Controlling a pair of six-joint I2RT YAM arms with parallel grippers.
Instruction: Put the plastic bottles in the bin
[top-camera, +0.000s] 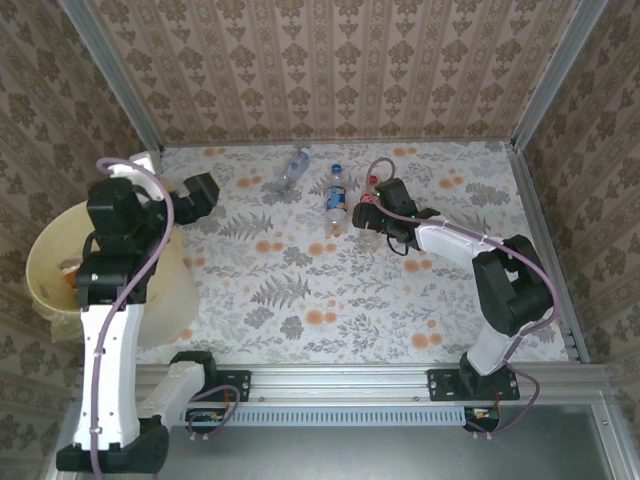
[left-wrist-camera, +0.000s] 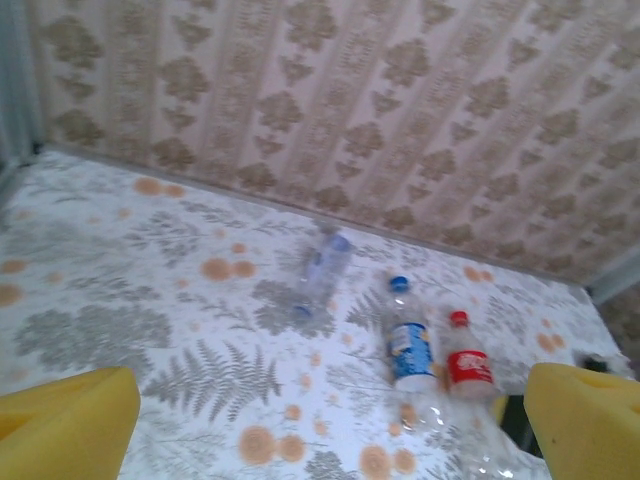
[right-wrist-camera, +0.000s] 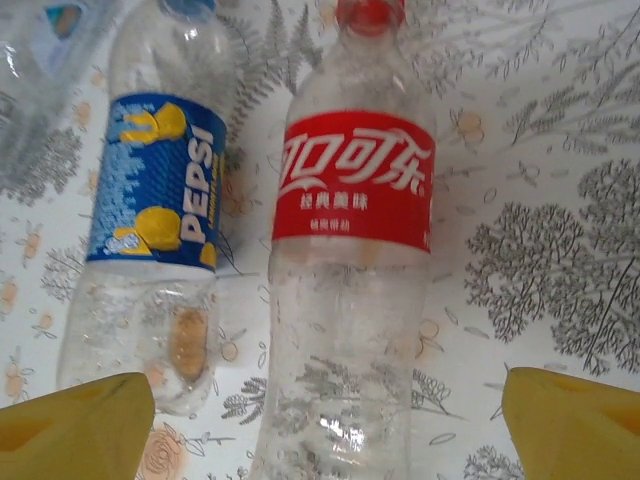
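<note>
Top external looks steeply down from behind over the whole floral table; left wrist, high, faces the far wall; right wrist hangs close above the Pepsi bottle and Coca-Cola bottle, common to all.

Both arms look alike: the left arm and the right arm have white shells on the long links and black blocks at the joints. 1 pale purple cable loops along each. Black bases sit on a silver rail. The jaws carry 2 yellow pads each.
</note>
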